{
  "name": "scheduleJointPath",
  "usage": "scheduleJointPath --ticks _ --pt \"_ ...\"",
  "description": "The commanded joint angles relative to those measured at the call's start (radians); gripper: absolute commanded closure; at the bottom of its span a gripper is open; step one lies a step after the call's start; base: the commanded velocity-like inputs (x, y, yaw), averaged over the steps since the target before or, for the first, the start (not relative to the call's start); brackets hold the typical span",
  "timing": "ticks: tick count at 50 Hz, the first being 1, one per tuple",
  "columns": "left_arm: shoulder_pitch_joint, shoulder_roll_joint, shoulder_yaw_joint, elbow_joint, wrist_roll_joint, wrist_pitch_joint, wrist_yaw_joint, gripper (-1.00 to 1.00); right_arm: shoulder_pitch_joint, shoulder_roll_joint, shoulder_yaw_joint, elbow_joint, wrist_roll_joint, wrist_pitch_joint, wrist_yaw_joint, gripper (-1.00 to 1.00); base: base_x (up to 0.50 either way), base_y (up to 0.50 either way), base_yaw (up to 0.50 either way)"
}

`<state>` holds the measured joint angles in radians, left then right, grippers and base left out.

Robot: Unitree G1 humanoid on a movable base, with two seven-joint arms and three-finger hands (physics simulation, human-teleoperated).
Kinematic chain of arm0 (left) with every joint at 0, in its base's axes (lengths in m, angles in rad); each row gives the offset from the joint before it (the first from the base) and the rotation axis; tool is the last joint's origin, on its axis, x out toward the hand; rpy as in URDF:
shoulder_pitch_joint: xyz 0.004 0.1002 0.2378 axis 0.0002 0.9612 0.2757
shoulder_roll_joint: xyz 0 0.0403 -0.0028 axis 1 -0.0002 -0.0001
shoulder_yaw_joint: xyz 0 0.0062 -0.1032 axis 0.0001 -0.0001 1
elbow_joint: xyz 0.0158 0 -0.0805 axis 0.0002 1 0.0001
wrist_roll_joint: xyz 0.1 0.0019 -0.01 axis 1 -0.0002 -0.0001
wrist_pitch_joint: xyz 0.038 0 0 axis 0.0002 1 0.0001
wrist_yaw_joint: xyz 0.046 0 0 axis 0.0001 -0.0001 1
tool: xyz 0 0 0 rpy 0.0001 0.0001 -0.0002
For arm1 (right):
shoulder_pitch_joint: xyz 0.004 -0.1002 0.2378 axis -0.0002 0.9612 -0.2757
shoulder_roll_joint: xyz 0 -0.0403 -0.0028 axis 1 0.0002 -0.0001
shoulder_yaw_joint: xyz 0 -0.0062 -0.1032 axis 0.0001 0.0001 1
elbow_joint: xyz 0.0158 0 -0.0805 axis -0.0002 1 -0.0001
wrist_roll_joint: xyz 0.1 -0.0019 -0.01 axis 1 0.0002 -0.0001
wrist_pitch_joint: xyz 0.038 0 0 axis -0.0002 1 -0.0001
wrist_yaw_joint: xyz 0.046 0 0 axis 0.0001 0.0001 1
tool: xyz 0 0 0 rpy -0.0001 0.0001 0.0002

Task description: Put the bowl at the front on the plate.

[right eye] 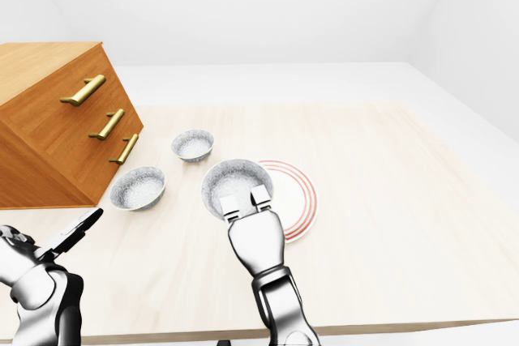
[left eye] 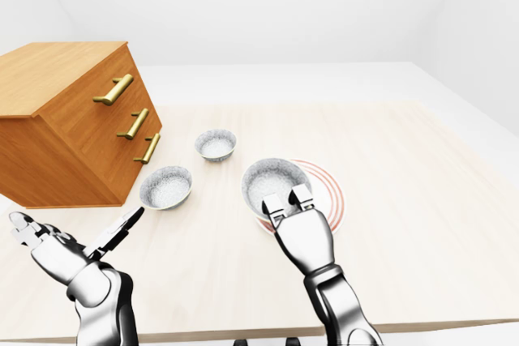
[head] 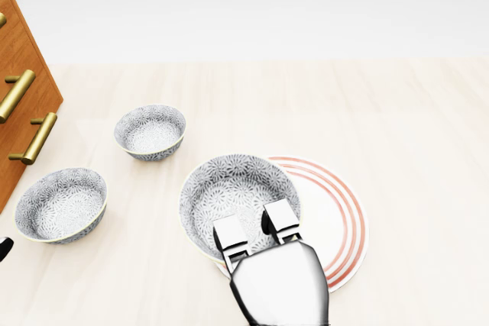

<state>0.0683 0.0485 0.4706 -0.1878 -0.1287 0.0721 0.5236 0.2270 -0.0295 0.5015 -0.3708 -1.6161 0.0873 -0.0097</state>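
A patterned grey bowl (head: 237,187) sits over the left part of the white plate with red rings (head: 340,219), near the middle of the head view. My right hand (head: 256,236) is shut on the bowl's near rim, with two fingers (head: 280,217) hooked inside it. Whether the bowl rests on the plate or hangs just above it I cannot tell. At the bottom left of the left-eye view, my left hand (left eye: 77,234) is open and holds nothing, with a fingertip close to the nearest bowl on the left.
Two smaller patterned bowls (head: 61,204) (head: 150,131) stand left of the plate. A wooden dresser with brass handles (left eye: 65,119) fills the left side. The light wooden table (left eye: 422,200) stretches to the right; its near edge runs along the bottom of the left-eye view.
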Motion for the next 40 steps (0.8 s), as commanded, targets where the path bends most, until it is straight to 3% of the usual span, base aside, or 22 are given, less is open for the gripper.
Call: scheduleJointPath --ticks 1,3,18,40 --pt "0.001 0.001 -0.001 -0.001 -0.003 -0.002 0.0 -1.0 -0.042 0.019 -0.086 0.021 0.006 0.0 0.015 1.0 0.0 0.0 0.0" --pt "0.005 0.0 0.001 -0.014 -0.004 0.008 0.0 -1.0 -0.048 0.027 -0.098 0.037 0.006 0.0 0.015 1.0 0.0 0.0 0.0" --pt "0.002 -0.002 0.009 -0.032 -0.017 0.015 0.0 -1.0 -0.07 0.024 -0.198 0.191 0.117 0.0 -0.109 1.0 0.0 0.0 0.0" --pt "-0.003 0.002 0.007 -0.02 -0.023 0.015 0.0 -1.0 -0.107 0.018 -0.261 0.213 0.027 0.0 -0.027 1.0 0.0 0.0 0.0"
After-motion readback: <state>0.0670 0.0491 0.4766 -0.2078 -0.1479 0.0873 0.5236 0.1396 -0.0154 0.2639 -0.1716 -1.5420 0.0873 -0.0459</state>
